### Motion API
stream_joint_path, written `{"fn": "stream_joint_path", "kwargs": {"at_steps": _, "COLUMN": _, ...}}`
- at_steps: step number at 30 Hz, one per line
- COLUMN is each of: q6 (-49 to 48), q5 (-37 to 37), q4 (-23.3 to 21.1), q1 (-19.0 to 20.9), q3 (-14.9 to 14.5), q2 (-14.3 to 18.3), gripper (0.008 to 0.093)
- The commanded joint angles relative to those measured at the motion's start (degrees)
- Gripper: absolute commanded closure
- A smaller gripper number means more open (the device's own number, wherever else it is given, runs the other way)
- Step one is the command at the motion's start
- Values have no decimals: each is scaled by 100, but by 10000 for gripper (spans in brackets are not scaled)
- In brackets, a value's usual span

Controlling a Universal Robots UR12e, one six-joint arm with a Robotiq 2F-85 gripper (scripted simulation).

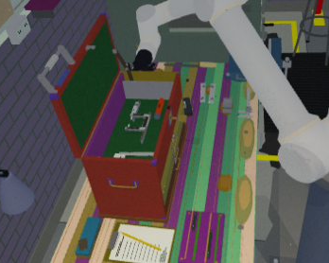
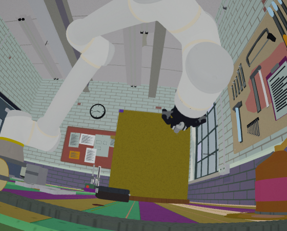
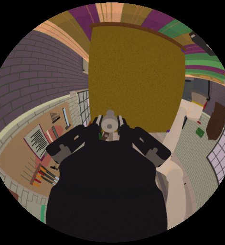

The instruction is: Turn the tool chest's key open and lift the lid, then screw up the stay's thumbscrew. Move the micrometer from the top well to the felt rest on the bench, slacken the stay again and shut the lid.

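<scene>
The stay's thumbscrew [image 3: 109,123], a pale knurled knob at the far upper corner of the tool chest [image 1: 131,142], is clamped between the fingers of my closed gripper [image 3: 109,124]. The gripper [image 1: 144,60] sits at the chest's back end, beside the brown stay. The lid [image 1: 86,80] stands open and upright, its green lining facing the well. In the top well the silver micrometer [image 1: 140,121] lies on green felt next to an orange tool [image 1: 159,108]. From the second side camera the gripper [image 2: 179,125] shows at the top corner of the chest's ochre end panel [image 2: 150,154].
The chest's ochre end wall rises right under my wrist. A brick wall runs behind the open lid. On the bench lie a dark block [image 1: 187,106], metal brackets [image 1: 208,92], a clipboard [image 1: 141,243] and a purple tray [image 1: 202,230]. An oil can [image 2: 276,179] stands near the bench edge.
</scene>
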Motion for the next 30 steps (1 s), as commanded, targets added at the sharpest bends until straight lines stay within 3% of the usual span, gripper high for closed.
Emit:
{"fn": "stream_joint_path", "kwargs": {"at_steps": 1, "q6": 21, "q5": 0, "q4": 3, "q1": 1, "q3": -3, "q2": -6, "gripper": 934}}
{"fn": "stream_joint_path", "kwargs": {"at_steps": 16, "q6": 881, "q5": 0, "q4": 3, "q1": 1, "q3": -3, "q2": -6, "gripper": 934}}
{"fn": "stream_joint_path", "kwargs": {"at_steps": 30, "q6": 2833, "q5": 0, "q4": 3, "q1": 1, "q3": -3, "q2": -6, "gripper": 934}}
